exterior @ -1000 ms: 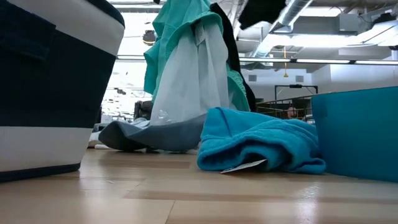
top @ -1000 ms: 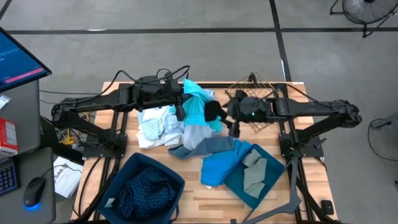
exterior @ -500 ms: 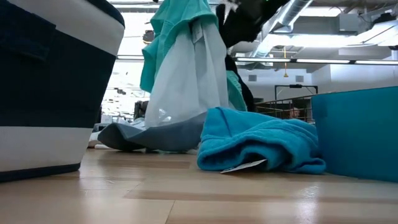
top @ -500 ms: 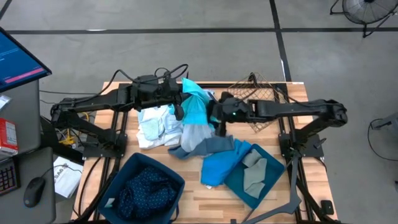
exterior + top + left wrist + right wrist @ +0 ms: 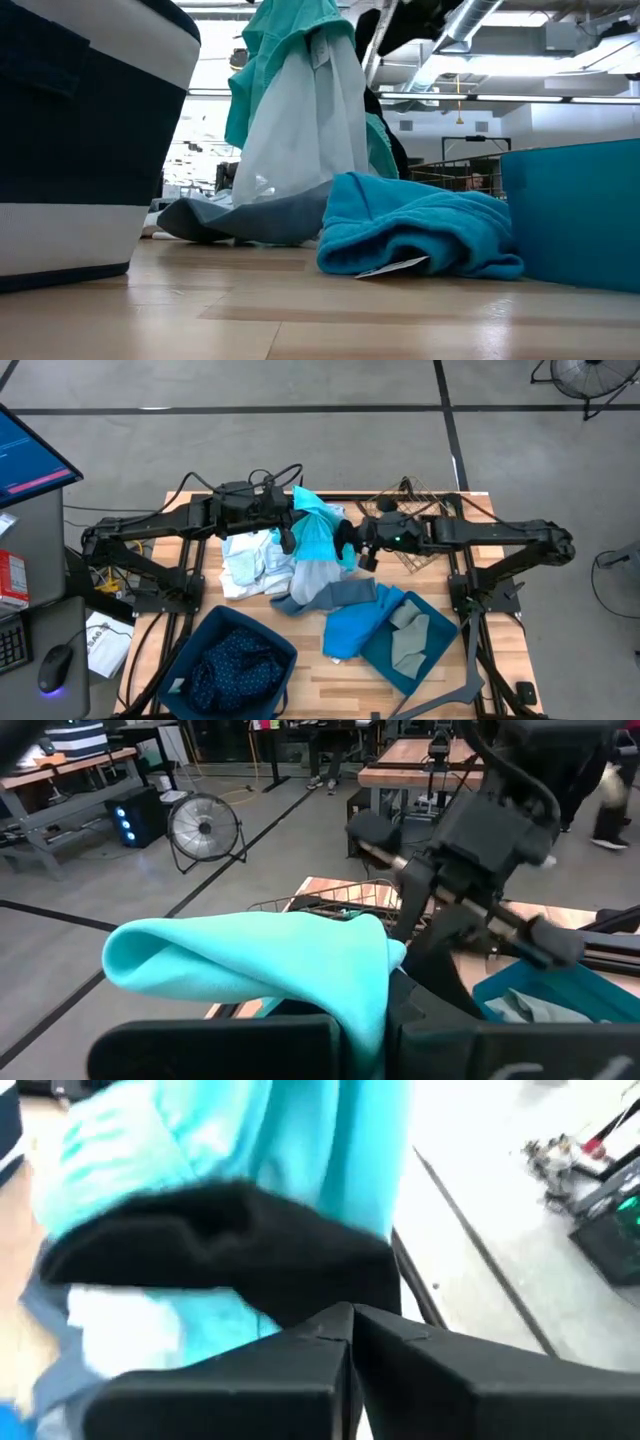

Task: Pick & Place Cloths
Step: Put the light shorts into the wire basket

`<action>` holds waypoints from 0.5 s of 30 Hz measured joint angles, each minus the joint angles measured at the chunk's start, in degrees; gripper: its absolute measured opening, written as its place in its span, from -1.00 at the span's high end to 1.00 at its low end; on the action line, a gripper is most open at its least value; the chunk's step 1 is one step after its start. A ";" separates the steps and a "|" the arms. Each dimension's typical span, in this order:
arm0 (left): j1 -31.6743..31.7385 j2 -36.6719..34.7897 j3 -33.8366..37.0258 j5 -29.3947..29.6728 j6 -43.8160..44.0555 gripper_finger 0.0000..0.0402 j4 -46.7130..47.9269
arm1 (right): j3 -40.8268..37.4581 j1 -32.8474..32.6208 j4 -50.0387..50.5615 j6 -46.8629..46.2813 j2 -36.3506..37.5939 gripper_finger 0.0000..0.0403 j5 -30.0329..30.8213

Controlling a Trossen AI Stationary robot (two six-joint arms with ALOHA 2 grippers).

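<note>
The left gripper hung above the middle of the table, its fingers clamped on the turquoise cloth, which draped down from them together with a white cloth toward the grey cloth lying on the table. The right gripper was just beside it, its fingers pressed together with the black cloth bunched right at their tips, against the turquoise one; whether they pinched it could not be told. A bright blue cloth lay beside a teal bin.
</note>
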State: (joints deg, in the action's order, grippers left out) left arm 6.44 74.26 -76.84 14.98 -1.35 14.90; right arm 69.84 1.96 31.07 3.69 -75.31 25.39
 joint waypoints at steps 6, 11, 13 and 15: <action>0.00 -0.13 0.00 -1.40 -0.11 1.00 0.03 | -0.02 -1.03 3.01 1.58 3.09 0.88 -4.45; -0.11 -0.13 0.00 -5.88 0.05 1.00 0.04 | -0.02 -1.25 2.84 10.42 3.23 0.62 -9.07; -0.37 -0.13 0.00 -6.33 0.13 1.00 0.04 | -0.03 -1.15 2.77 13.92 2.73 0.45 -9.04; -0.50 -0.13 0.00 -6.59 0.18 1.00 0.04 | -0.02 -1.14 2.09 17.02 1.95 0.23 -8.95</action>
State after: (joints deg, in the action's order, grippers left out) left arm 5.93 74.13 -76.84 8.39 -1.17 14.94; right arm 69.82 0.81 33.16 20.71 -73.36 16.44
